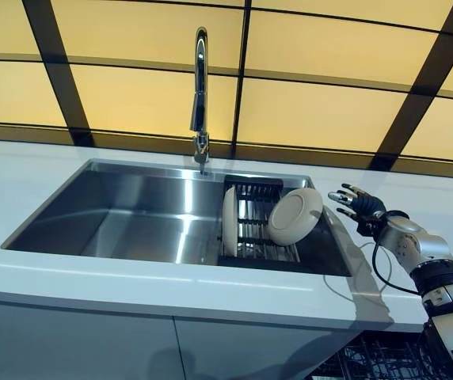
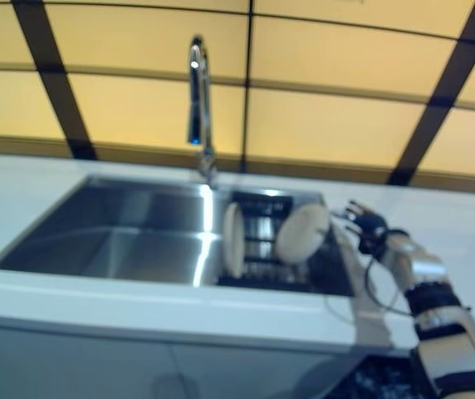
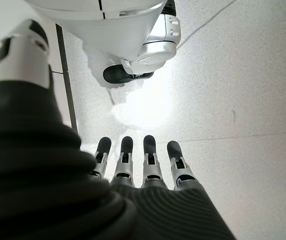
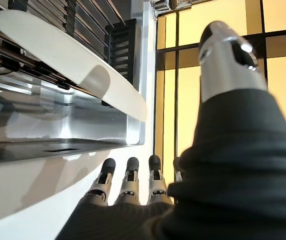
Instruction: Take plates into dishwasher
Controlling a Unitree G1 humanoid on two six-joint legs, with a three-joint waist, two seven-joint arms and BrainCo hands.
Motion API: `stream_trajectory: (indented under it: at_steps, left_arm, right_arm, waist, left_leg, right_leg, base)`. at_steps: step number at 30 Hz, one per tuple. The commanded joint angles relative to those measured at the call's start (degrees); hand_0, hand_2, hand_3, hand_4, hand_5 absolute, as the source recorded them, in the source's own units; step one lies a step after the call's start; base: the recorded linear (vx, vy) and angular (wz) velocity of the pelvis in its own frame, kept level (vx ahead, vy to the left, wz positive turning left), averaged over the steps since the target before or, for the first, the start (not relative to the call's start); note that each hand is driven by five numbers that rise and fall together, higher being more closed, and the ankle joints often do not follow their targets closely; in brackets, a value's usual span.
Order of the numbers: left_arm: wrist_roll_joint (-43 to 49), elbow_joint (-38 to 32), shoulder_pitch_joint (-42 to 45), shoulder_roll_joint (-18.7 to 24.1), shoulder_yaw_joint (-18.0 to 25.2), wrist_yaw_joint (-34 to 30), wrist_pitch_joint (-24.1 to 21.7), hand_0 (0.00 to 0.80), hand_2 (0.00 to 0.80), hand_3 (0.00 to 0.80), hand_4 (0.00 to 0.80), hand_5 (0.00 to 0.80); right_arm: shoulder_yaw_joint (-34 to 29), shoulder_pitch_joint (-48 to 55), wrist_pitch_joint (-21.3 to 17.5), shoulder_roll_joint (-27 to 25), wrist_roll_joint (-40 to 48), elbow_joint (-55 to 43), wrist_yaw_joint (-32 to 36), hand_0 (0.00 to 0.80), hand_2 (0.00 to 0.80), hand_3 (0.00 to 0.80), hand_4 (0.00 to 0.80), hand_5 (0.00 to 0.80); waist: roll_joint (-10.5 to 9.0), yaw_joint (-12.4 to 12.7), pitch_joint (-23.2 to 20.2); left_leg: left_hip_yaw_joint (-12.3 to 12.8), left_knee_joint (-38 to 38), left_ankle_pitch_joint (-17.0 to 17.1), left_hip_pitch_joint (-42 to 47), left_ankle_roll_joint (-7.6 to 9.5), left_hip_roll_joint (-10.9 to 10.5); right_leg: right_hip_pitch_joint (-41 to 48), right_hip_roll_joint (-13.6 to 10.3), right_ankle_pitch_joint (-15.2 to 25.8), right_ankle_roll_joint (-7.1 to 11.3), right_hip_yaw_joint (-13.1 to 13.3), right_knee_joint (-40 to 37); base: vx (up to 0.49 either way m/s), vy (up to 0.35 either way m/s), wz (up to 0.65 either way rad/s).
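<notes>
A sink is set into the counter, with a tap behind it. In its right part a rack holds two plates. The right hand is positioned right of these

Two white plates stand in the sink rack.

The upright plate in the rack shows only its edge, so its face cannot be read. The tilted plate covers the rack bars behind it, at about three o'clock of the sink. The dishwasher rack is cut off by the bottom edge. In the right wrist view the tilted plate lies wholly within the picture. The left hand shows only in its own wrist view, its palm hidden under the cover.
</notes>
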Motion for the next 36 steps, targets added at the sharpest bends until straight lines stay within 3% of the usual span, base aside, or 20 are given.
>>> stream_trajectory:
  at_steps: [1, 36]
  left_arm:
    - [0.82, 3.40, -2.39, 0.52, -2.77, -0.32, -0.58, 0.000, 0.000, 0.000, 0.000, 0.000]
    - [-0.07, 2.00, -1.52, 0.33, -3.54, -0.36, -0.28, 0.000, 0.000, 0.000, 0.000, 0.000]
  right_arm:
    - [-0.33, -3.52, -1.30, -0.32, 0.98, 0.86, 0.66, 0.000, 0.000, 0.000, 0.000, 0.000]
    - [1.21, -2.98, 1.87, 0.38, -2.44, 2.31, 1.68, 0.000, 0.000, 0.000, 0.000, 0.000]
  waist:
    - [-1.28, 1.65, 0.42]
    - [-0.31, 2.01, 2.53]
  left_leg:
    - [1.42, -0.12, -1.29, -0.41, 1.48, -2.23]
    - [0.82, -0.12, -1.07, -1.49, 1.01, -1.94]
  right_leg:
    - [0.23, -2.63, 0.54, 3.50, -0.63, 0.94]
    - [-0.40, -2.87, 0.54, 3.45, -0.82, 0.48]
  base:
    - [0.000, 0.000, 0.00]
    - [0.000, 0.000, 0.00]
